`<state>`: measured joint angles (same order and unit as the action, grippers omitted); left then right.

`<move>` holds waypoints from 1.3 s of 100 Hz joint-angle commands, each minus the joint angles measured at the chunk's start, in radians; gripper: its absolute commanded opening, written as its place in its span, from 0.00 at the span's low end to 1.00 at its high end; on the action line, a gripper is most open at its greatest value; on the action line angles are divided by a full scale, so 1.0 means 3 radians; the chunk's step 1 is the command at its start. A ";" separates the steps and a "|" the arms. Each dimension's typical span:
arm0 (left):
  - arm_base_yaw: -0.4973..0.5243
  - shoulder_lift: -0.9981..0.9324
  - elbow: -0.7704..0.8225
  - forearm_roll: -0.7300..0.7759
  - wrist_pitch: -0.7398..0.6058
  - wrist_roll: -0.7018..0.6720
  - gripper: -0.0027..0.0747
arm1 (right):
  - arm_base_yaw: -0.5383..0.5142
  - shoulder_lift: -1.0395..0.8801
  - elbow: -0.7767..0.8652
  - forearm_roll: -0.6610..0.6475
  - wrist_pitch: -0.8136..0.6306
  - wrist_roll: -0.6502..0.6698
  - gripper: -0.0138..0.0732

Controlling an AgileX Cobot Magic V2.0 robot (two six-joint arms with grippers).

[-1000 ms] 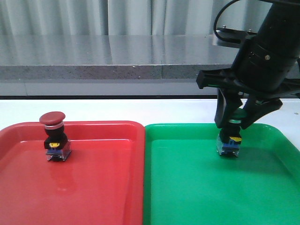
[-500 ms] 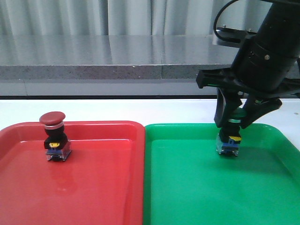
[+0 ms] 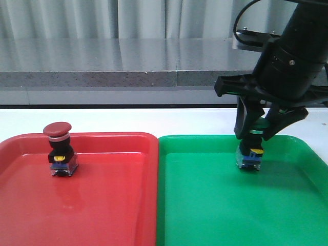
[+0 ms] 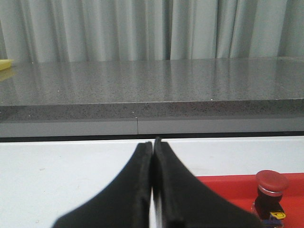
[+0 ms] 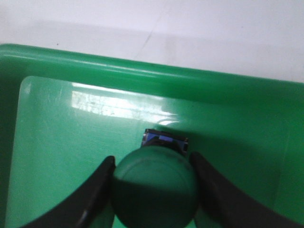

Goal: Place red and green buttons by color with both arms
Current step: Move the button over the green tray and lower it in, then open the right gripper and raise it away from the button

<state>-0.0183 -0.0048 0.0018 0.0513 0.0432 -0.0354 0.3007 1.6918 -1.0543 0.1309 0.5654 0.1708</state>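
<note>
In the right wrist view, the right gripper point(image 5: 154, 190) has its fingers point(image 5: 97, 192) pressed on both sides of the green button point(image 5: 155, 187), gripping its cap; the front view shows part of this cap between the fingers. The button base stands in the green tray point(image 3: 215, 205), near the far rim. The left gripper point(image 4: 153, 190) appears only in its own view, fingers closed together, empty. The red button point(image 3: 60, 149) stands upright in the red tray point(image 3: 102, 205), far-left part. The trays touch side by side on the white counter point(image 3: 128, 120). Both tray floors are wide and bare toward the front.
</note>
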 commanded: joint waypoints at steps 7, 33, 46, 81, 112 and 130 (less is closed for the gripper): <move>0.0005 -0.0076 0.0140 -0.0030 -0.0267 -0.0036 0.01 | -0.0006 -0.0138 -0.0077 0.0023 -0.0115 -0.0001 0.52; 0.0005 -0.0076 0.0140 -0.0030 -0.0267 -0.0036 0.01 | -0.0006 -0.0138 -0.0077 0.0023 -0.0114 -0.0001 0.77; 0.0005 -0.0076 0.0140 -0.0030 -0.0267 -0.0036 0.01 | -0.0006 -0.0138 -0.0077 0.0023 -0.0118 -0.0001 0.81; 0.0005 -0.0076 0.0140 -0.0030 -0.0267 -0.0036 0.01 | -0.0006 -0.0282 -0.0077 -0.0039 -0.0211 -0.0005 0.81; 0.0005 -0.0076 0.0140 -0.0030 -0.0267 -0.0036 0.01 | -0.0006 -0.0915 -0.0069 -0.0367 -0.0439 -0.0005 0.79; 0.0005 -0.0076 0.0140 -0.0030 -0.0267 -0.0036 0.01 | -0.0006 -0.1328 -0.0069 -0.0652 -0.0400 -0.0002 0.79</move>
<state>-0.0183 -0.0048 0.0018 0.0513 0.0432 -0.0354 0.3007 1.3821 -1.0519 -0.0143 0.4914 0.1708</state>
